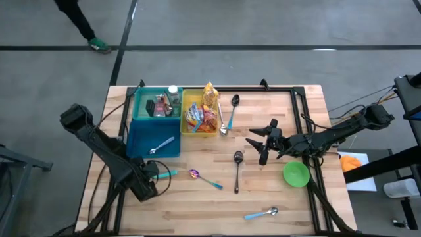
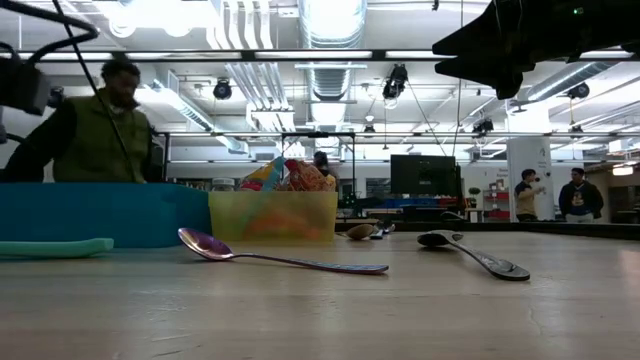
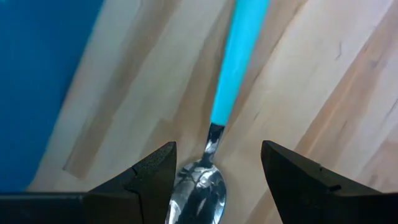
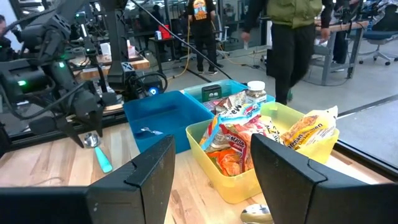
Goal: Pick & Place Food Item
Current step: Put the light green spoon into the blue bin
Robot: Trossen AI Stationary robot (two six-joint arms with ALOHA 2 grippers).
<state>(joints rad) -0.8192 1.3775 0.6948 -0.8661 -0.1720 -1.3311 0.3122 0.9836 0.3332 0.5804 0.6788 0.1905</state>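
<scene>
- High view: left pincer point(image 1: 152, 174) sits low over the bowl end of the teal-handled spoon point(image 1: 164, 173), jaws spread, nothing gripped; spoon lies flat on the desk point(image 1: 197, 210) just beside the blue bin point(image 1: 141, 141).
- Right pincer point(image 1: 258, 141) hangs released above mid-desk, facing the yellow bin point(image 1: 186, 105).
- Risk: left closes on cutlery, not food.
- Food: crinkly snack packets point(image 4: 239, 134), orange, red and yellow, piled loose in the yellow bin; could slip or drag neighbours.

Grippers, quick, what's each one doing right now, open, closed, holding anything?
Left gripper: open, straddling the teal-handled spoon on the table, not gripping it.
Right gripper: open, empty, above the table.
</scene>
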